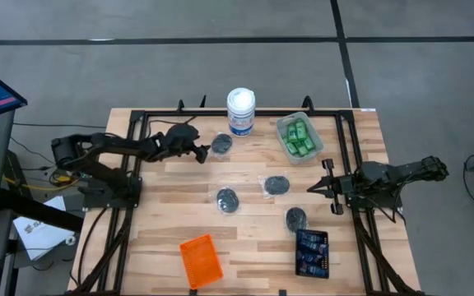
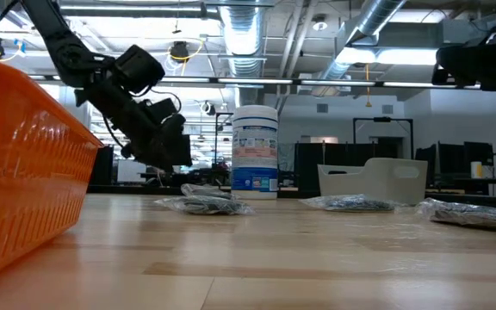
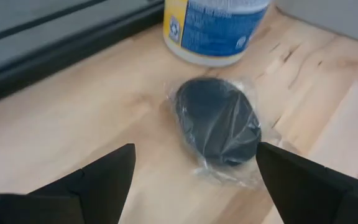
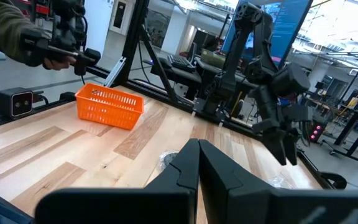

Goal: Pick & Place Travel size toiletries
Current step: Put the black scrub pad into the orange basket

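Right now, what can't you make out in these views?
- Low view: orange tray fills the near left and is cut by the edge; its contents are hidden.
- High view: green bottles too small to count.
- Left wrist view: white canister cut off at the top; wrapped puck label unreadable.

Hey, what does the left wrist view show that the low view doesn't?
Only the left wrist view: the left gripper open, hanging over a wrapped puck with a gap on the left side only.
Only the low view: the orange tray, more wrapped items farther right.
Both: the white canister, the clear tray, the wooden table.
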